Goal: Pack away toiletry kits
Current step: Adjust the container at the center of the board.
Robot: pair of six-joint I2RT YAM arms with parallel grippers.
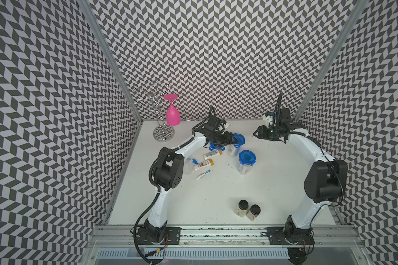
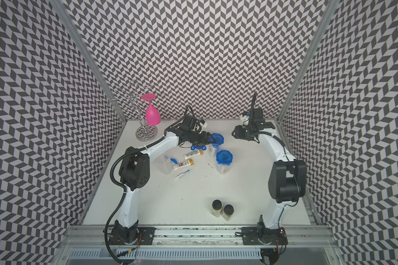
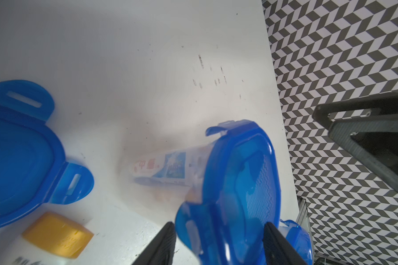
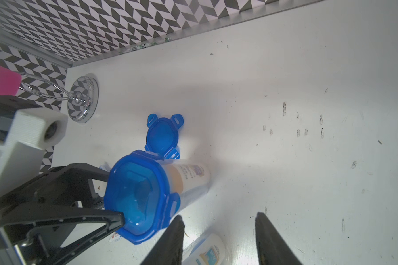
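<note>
A tall clear tub stands at the back middle of the table, and its blue lid (image 1: 239,138) (image 4: 136,195) sits on top. My left gripper (image 1: 234,139) (image 3: 221,243) is part open around that lid, a finger on each side. A toothpaste tube (image 3: 161,167) shows through the tub wall. My right gripper (image 1: 256,134) (image 4: 218,216) hangs open and empty just right of this tub. A second lidded tub (image 1: 247,160) stands nearer. A loose blue lid (image 1: 216,146) (image 4: 162,135), two gold-capped white bottles (image 1: 213,155) (image 1: 203,165) and a toothpaste tube (image 1: 203,174) lie left of them. A lidless tub (image 2: 163,164) stands by my left elbow.
An upturned pink wine glass (image 1: 172,113) hangs on a wire rack (image 1: 161,133) at the back left corner. Two black-capped jars (image 1: 242,207) (image 1: 253,212) stand near the front edge. Patterned walls close in the table on three sides.
</note>
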